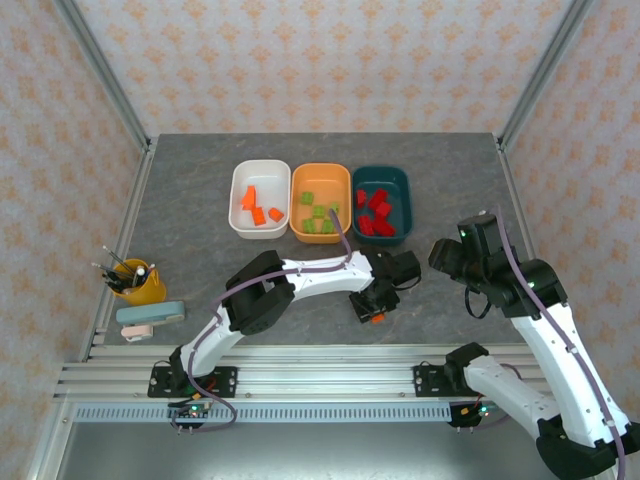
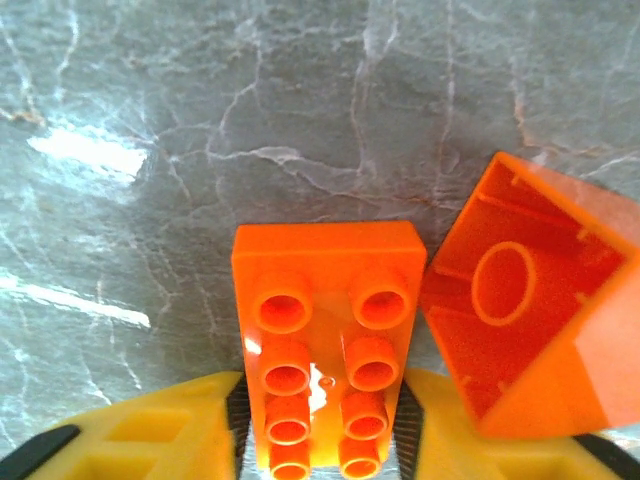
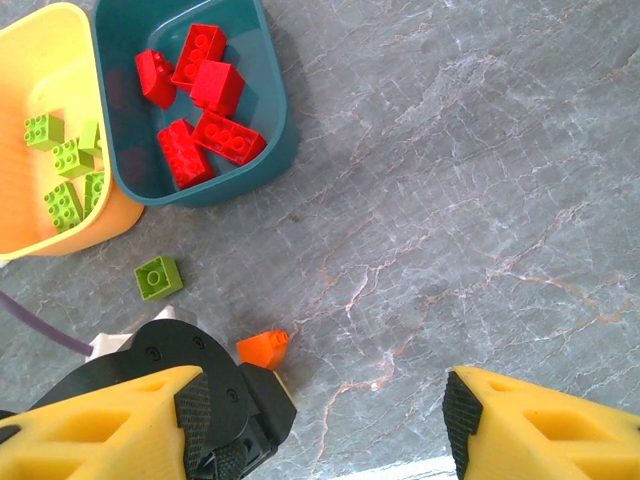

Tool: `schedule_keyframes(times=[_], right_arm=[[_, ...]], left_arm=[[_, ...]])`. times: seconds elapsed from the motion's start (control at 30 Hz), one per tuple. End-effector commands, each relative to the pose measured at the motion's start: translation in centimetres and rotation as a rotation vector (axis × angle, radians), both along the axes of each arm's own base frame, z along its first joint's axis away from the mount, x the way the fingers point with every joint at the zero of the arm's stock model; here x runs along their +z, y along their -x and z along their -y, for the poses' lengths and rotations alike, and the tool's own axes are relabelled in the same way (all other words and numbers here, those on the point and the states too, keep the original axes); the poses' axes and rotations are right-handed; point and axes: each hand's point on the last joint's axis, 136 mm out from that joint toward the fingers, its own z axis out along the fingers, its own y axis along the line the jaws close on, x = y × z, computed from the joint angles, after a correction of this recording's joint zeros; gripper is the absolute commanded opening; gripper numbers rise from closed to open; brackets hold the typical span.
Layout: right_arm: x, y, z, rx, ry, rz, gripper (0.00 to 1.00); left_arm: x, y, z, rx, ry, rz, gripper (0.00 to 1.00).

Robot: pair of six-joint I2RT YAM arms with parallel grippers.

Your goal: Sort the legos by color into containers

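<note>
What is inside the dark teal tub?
Several red legos lie inside the dark teal tub, close together. No other colour shows there. The floor beneath them is covered, so anything under them cannot be seen.

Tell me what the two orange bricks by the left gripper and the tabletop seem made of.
Upright orange brick: glossy moulded plastic, highlights on studs. Overturned orange brick: same plastic, hollow with moulded tube. Tabletop: grey veined stone look, shiny; possibly laminate.

3 tubs (image 1: 320,180) crowd center; table's right side open.
</note>
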Motion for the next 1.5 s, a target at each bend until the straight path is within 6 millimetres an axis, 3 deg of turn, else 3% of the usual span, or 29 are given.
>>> schedule_keyframes(times=[0.0,0.2,0.3,0.47,0.6,0.8,0.9,1.03,1.2,1.3,1.47], right_arm=[[-0.1,0.6,-0.1,0.001,-0.020,-0.017,0.65],[-1.0,0.9,-0.9,0.028,-0.056,-0.043,0.65],[-1.2,1.0,-1.1,0.044,-0.064,-0.051,0.65],[-1.3,1.0,-2.4,0.110,-0.100,-0.054,0.65],[-0.9,1.1,-4.7,0.210,-0.191,-0.047,0.65],[0.3,0.9,-8.4,0.338,-0.369,-0.014,0.66],[0.4,0.0,-9.5,0.350,-0.417,-0.017,0.66],[0.8,-1.4,-11.2,0.394,-0.466,-0.023,0.66],[0.7,-3.4,-14.4,0.460,-0.536,-0.045,0.67],[1.0,-5.1,-16.7,0.473,-0.578,-0.016,0.67],[2.7,-8.6,-20.1,0.465,-0.627,0.075,0.69]], left_arm=[[-1.8,-2.1,-3.4,-0.045,-0.124,0.083,0.41],[-2.8,-2.0,-4.0,-0.143,-0.148,0.089,0.32],[-2.2,-2.2,-4.5,-0.164,-0.167,0.109,0.30],[0.7,-2.9,-6.4,-0.202,-0.220,0.173,0.30],[2.6,-3.0,-8.5,-0.212,-0.243,0.198,0.30],[6.3,-4.2,-14.0,-0.183,-0.273,0.246,0.30],[9.2,-5.4,-16.6,-0.177,-0.256,0.282,0.30],[11.4,-8.4,-20.3,-0.152,-0.245,0.292,0.29],[13.6,-14.4,-24.6,-0.096,-0.204,0.330,0.29],[13.8,-18.4,-27.2,-0.079,-0.198,0.332,0.29],[11.9,-24.8,-30.1,-0.077,-0.195,0.313,0.29]])
